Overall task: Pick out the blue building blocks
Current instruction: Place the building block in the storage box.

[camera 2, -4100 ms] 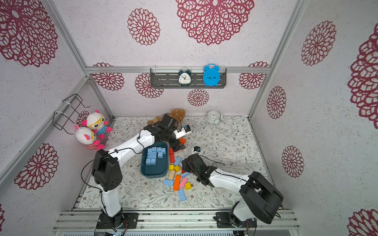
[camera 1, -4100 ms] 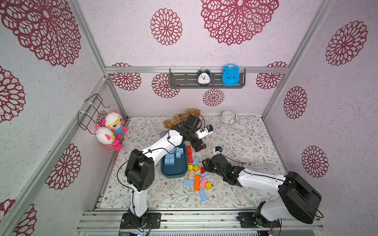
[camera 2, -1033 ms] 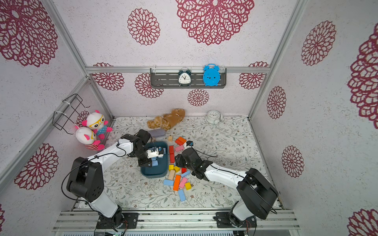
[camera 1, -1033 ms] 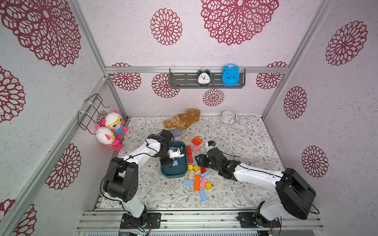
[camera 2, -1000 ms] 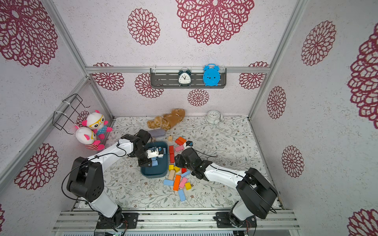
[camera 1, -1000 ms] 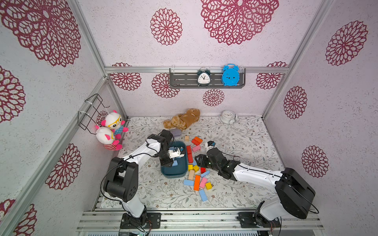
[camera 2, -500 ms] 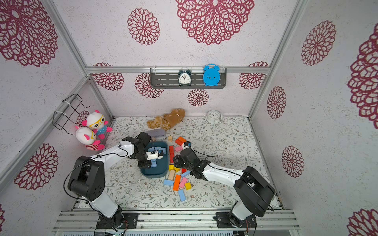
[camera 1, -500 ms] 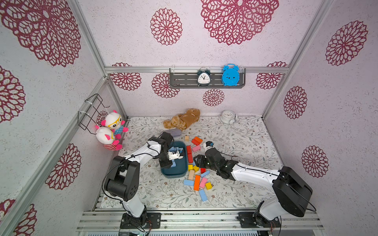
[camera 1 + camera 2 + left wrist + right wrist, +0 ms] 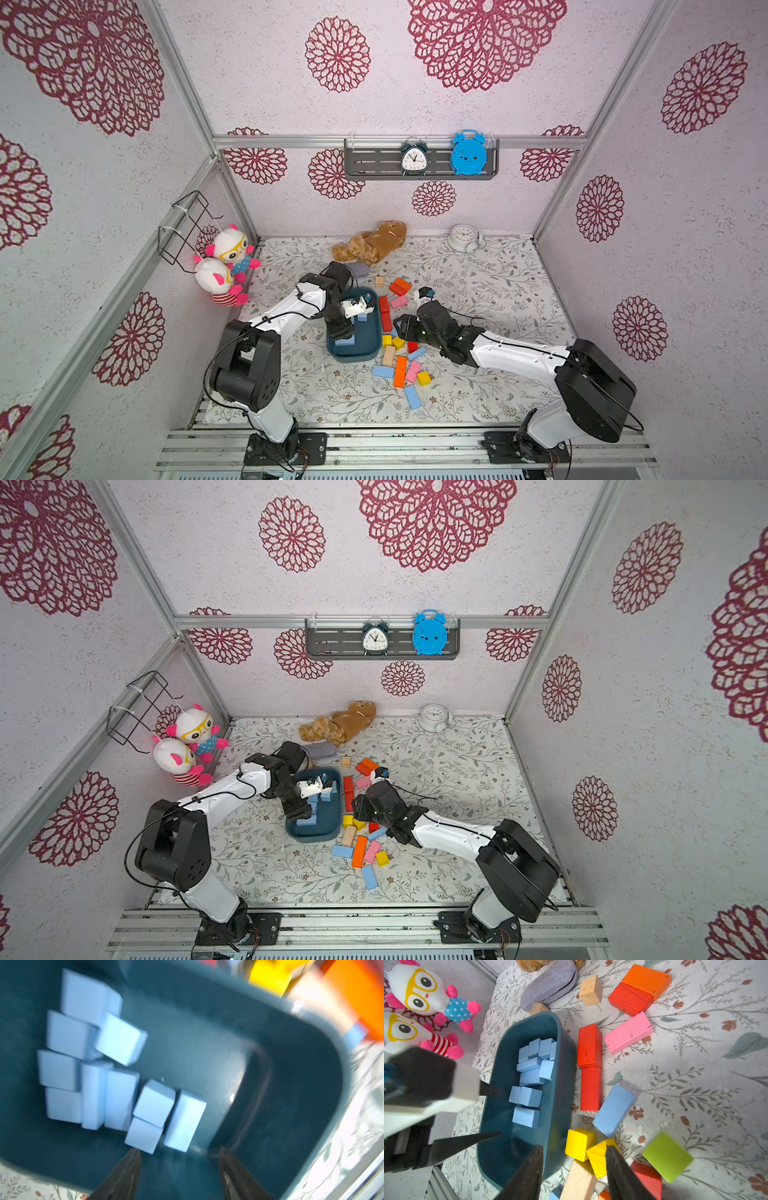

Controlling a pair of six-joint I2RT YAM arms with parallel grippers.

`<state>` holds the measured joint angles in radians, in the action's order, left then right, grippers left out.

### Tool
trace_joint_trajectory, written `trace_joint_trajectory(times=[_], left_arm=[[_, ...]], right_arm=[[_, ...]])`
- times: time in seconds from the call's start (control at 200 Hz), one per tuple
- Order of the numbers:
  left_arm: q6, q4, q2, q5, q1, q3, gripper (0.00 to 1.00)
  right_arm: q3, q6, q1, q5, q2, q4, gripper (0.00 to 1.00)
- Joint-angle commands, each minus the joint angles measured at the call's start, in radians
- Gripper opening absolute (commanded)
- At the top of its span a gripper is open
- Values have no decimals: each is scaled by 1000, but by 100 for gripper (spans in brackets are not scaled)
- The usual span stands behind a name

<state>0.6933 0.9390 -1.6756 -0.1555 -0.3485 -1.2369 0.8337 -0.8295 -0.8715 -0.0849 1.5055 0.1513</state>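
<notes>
The blue building blocks lie mostly in the dark teal tray [image 9: 353, 357], where several [image 9: 116, 1039] are bunched at one end [image 9: 530, 1096]. My left gripper [image 9: 179, 1150] hangs open over the tray's bare end, with nothing between its fingers [image 9: 488, 1136]. More blue blocks lie loose on the mat: a bar [image 9: 613, 1110] beside the red bars, one [image 9: 383, 371] near the orange bar and one [image 9: 412, 397] nearest the front. My right gripper [image 9: 574, 1148] is open and empty, straddling the tray's rim and two yellow cubes [image 9: 579, 1144]. Both top views show the right gripper [image 9: 401, 326] just right of the tray [image 9: 309, 833].
Red bars [image 9: 589, 1068], a pink bar [image 9: 628, 1032], orange [image 9: 646, 980], green [image 9: 666, 1156] and tan [image 9: 590, 990] blocks surround the tray. A grey pouch [image 9: 550, 982] and brown plush [image 9: 372, 245] lie behind it. Plush dolls [image 9: 224, 266] hang at the left wall.
My left gripper has opened over the tray, letting go of a blue block that now lies among the others. My right gripper has shifted slightly toward the tray.
</notes>
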Motion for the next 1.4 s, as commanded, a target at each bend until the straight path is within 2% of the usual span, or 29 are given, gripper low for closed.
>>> trace_joint_trajectory(times=[0.0,0.185,0.365,0.64,0.785,0.891,1.011,1.146,1.281,1.336,1.396], left_arm=[[-106,-10,48,-150,-1,-42,65],[-175,-83,5,-178,-45,-56,63],[-89,-104,-58,-81,-121,-13,53],[-33,-78,-144,1,-148,25,45],[-38,-102,-139,37,-147,61,47],[-74,-140,-109,-3,-120,67,50],[-147,-190,-77,-70,-78,37,52],[-282,-236,-65,-113,-50,-21,52],[-353,-297,-67,-61,-50,-33,53],[-362,-328,-71,-29,-53,-29,59],[-372,-362,-76,15,-54,-23,61]], right_arm=[[-8,25,-3,-42,-67,-22,52],[-62,-6,13,-63,-122,-34,52],[-68,0,19,-79,-157,-76,52],[-71,1,23,-79,-161,-81,52],[-69,3,23,-80,-159,-77,52],[-69,3,24,-81,-159,-75,52],[-67,3,23,-81,-159,-75,52],[-65,2,24,-80,-156,-75,52],[-64,0,24,-80,-157,-72,52],[-65,1,23,-83,-156,-71,52],[-65,2,23,-83,-155,-71,52]])
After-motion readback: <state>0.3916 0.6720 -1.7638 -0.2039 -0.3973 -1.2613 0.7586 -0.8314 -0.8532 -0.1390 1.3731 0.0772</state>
